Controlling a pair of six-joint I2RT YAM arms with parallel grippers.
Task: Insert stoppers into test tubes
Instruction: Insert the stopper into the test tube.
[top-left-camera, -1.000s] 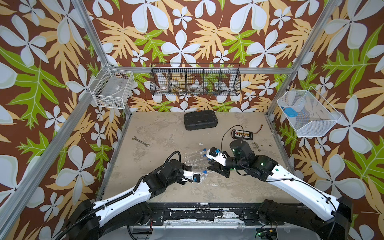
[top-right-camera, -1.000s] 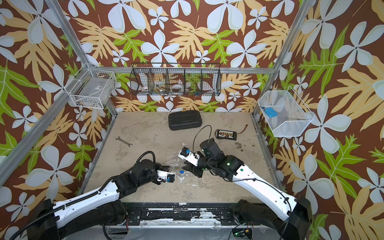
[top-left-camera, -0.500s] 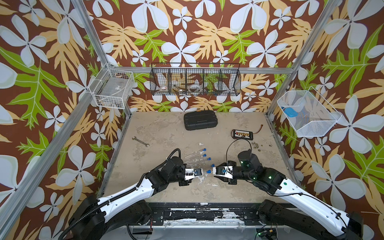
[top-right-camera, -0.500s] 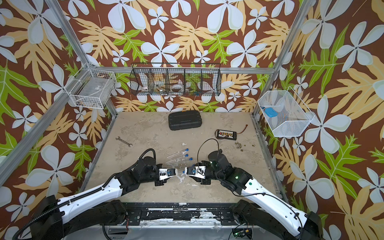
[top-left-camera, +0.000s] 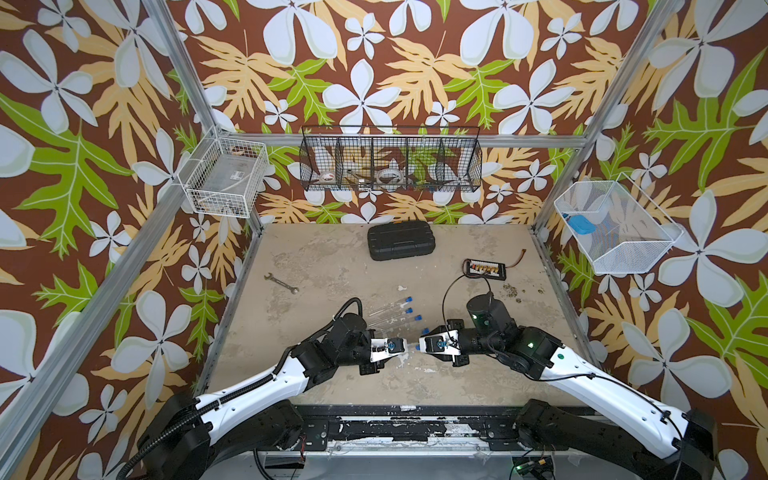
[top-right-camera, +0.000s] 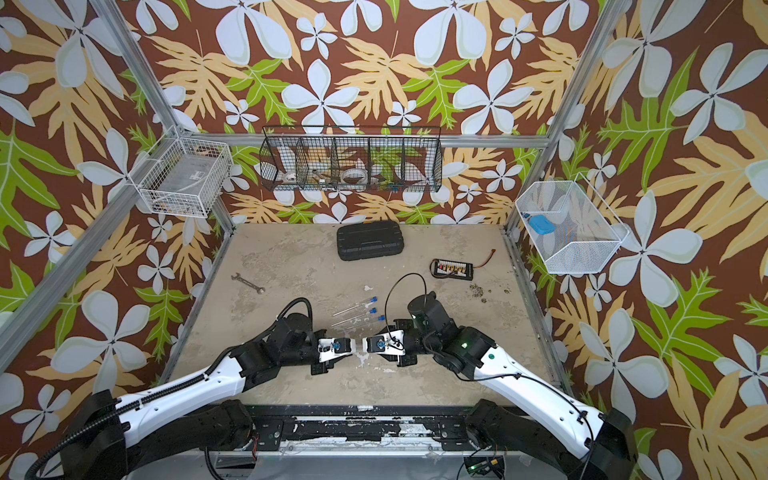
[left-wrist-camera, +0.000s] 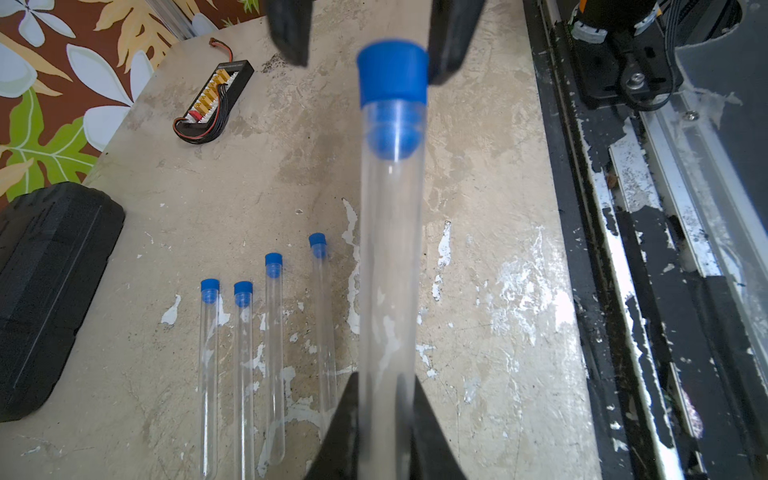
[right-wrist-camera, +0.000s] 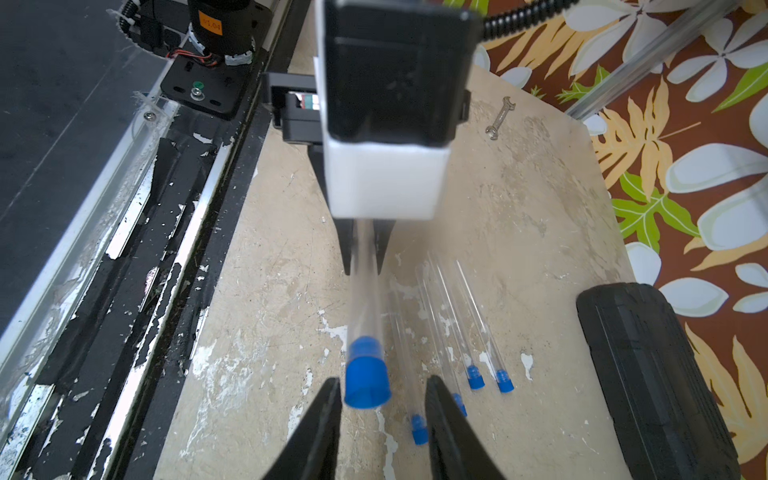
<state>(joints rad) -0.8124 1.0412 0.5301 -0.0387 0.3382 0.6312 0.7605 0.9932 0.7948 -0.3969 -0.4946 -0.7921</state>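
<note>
floral walls (top-left-camera: 374, 62) on an aluminium frame (top-left-camera: 532, 140) close the surface (top-left-camera: 332, 257) on three sides. the near side ends at a scuffed black rail (top-left-camera: 415, 430), where the left arm (top-left-camera: 257, 386) and right arm (top-left-camera: 615, 395) reach in. the surface is beige, stained and chipped white near the rail. its widest bare stretch lies across the middle, between the far things and the arms.

a black wire basket (top-left-camera: 390, 183), a white wire basket (top-left-camera: 224, 183) and a white mesh basket (top-left-camera: 623, 253) hang on the walls above the edges. a black case (top-left-camera: 401, 240) sits by the far edge, a connector board (top-left-camera: 484, 268) toward the right edge and a wrench (top-left-camera: 281, 283) toward the left.

the arms meet tip to tip just inside the near edge, at mid-width. the left end effector (left-wrist-camera: 384, 376) is clamped on a test tube (left-wrist-camera: 390, 249) held out above the surface, with a blue stopper (left-wrist-camera: 392, 72) seated in its mouth. the right end effector (right-wrist-camera: 382, 379) has its jaws apart, one on each side of that stopper and wider than it.

four other test tubes (left-wrist-camera: 274, 353) lie side by side on the surface just beyond the end effectors, each with its own stopper (left-wrist-camera: 210, 286) in.
</note>
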